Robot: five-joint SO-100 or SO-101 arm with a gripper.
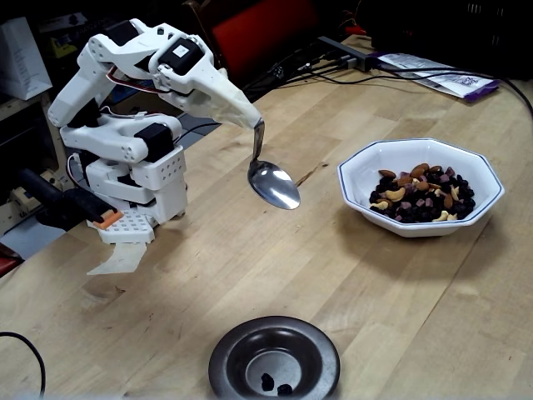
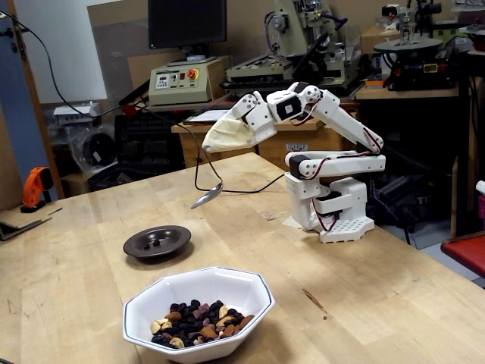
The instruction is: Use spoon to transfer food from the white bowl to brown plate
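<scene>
My gripper (image 1: 237, 112) hangs in the air above the worktop (image 1: 375, 283), clenched on the handle of the spoon (image 1: 272, 183), which is fixed in it and points downward from its tip. In a fixed view the same gripper (image 2: 227, 136) shows as a pale wedge at the end of my folded arm, with the spoon (image 2: 206, 199) dangling below it on its thin curved handle. The spoon's bowl is tilted, shiny and empty as far as I can see, and it hovers clear of the wood, touching nothing.

The white bowl (image 1: 479, 171) sits on the worktop to the right of my gripper in a fixed view, well apart from the spoon. In it lies the food (image 1: 422, 196), a heap of tan cashews, brown almonds and dark raisin-like pieces. In the other fixed view the bowl (image 2: 250, 292) stands nearest the camera, below and in front of my gripper, with the food (image 2: 198, 324) piled toward its near side.

The brown plate (image 1: 321, 350) rests on the worktop well below my gripper in a fixed view, near the bottom edge, with two small dark bits in its sunken centre. In the other fixed view the plate (image 2: 178, 239) lies below and to the left of the spoon, apart from it.

My white base (image 1: 137, 196) stands to the left of the gripper in a fixed view.
</scene>
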